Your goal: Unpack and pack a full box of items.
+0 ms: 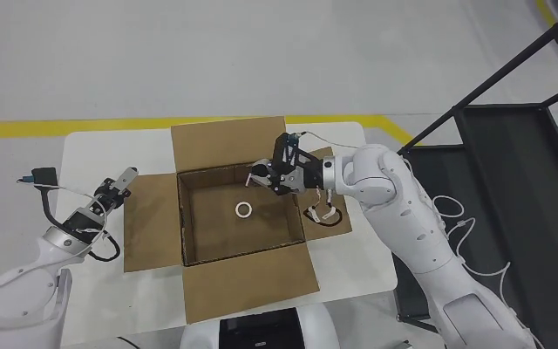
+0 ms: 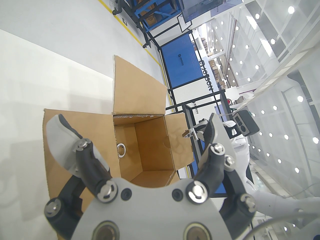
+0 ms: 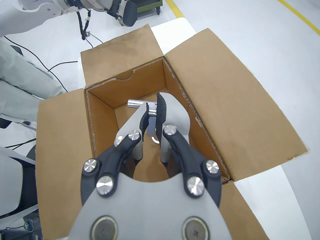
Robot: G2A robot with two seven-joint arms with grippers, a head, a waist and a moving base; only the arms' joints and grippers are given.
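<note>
An open cardboard box [image 1: 187, 236] stands mid-table with all flaps folded out. A small white ring [image 1: 244, 209] lies on its floor, also seen as a ring [image 2: 121, 148] from the left wrist. My right gripper [image 1: 259, 177] hovers over the box's far right corner, shut on a shiny metal part [image 3: 136, 103] with a short cylinder at its end. The box [image 3: 105, 106] opens below it. My left gripper [image 1: 125, 182] is open and holds nothing, above the box's left flap. The left gripper [image 2: 135, 131] looks toward the box [image 2: 152, 151].
A looped dark cable of my right arm hangs over the box's right flap. The white table [image 1: 366, 262] ends just right of the box. A dark metal rack [image 1: 497, 157] stands to the right of the table.
</note>
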